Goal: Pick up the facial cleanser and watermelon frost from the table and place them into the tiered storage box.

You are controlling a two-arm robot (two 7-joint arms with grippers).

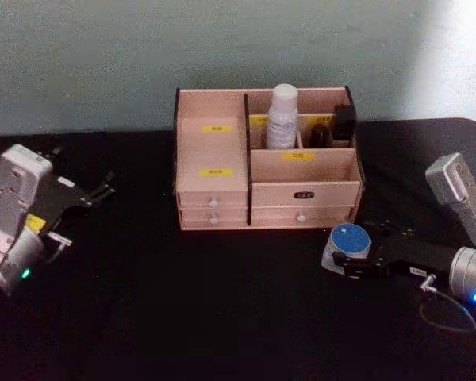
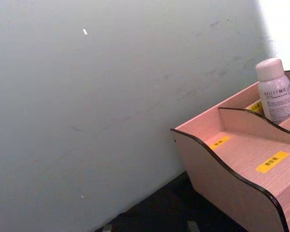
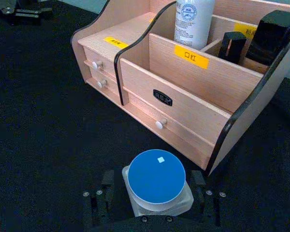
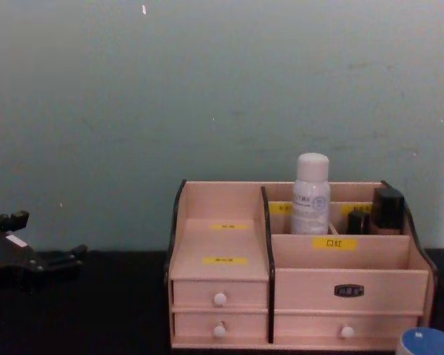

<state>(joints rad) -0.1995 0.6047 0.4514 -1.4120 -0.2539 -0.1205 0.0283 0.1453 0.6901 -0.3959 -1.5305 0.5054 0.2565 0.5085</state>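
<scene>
While cleanser (image 1: 282, 117) stands in box (image 1: 214, 190), frost jar (image 1: 351, 239) sits undelivered on desk (image 1: 182, 302), right claw (image 3: 153, 188) released around it; left claw (image 1: 87, 190) parked.

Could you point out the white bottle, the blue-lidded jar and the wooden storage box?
White bottle (image 1: 282, 125): head view, on its label.
Blue-lidded jar (image 3: 156, 176): right wrist view, middle of its lid.
Tiered storage box (image 4: 303, 290): chest view, bare front panel above the lower right drawer.
</scene>
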